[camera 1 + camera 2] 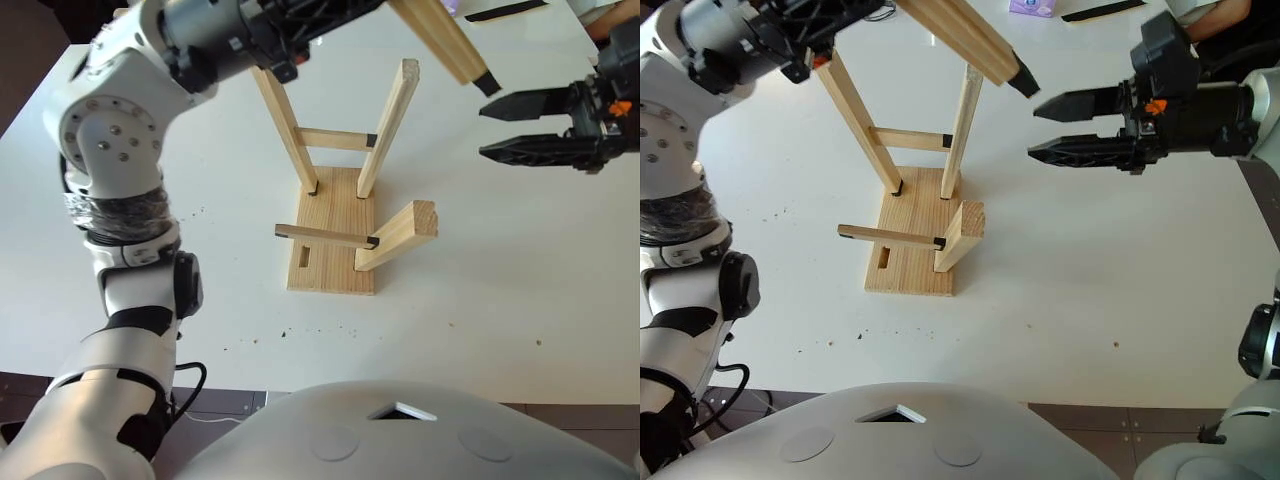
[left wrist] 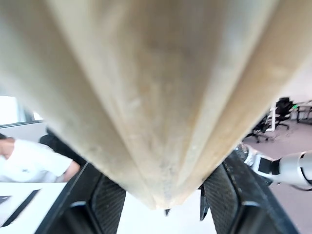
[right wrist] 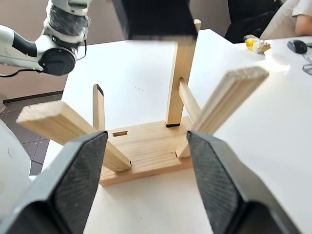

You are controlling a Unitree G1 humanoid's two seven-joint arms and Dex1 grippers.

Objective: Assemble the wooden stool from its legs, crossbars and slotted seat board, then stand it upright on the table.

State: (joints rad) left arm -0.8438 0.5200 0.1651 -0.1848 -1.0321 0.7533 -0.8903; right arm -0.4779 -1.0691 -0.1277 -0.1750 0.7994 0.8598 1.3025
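Observation:
The slotted seat board (image 1: 332,268) lies flat on the white table. Two legs (image 1: 388,125) stand upright in it, joined by a crossbar (image 1: 335,139). A third leg (image 1: 400,235) leans at the board's right edge, and a crossbar (image 1: 325,236) sticks out from it to the left. High over the table, my left gripper (image 1: 360,12) is shut on a fourth leg (image 1: 440,40) whose black tip (image 1: 487,82) points right. My right gripper (image 1: 495,128) hangs open to the right of that tip, above the table, holding nothing.
Dark crumbs (image 1: 285,333) are scattered on the table in front of the board. At the far edge lie a purple packet (image 1: 1038,8) and a black strip (image 1: 1100,11). A mouse (image 3: 296,46) and a yellow item (image 3: 256,45) sit farther off.

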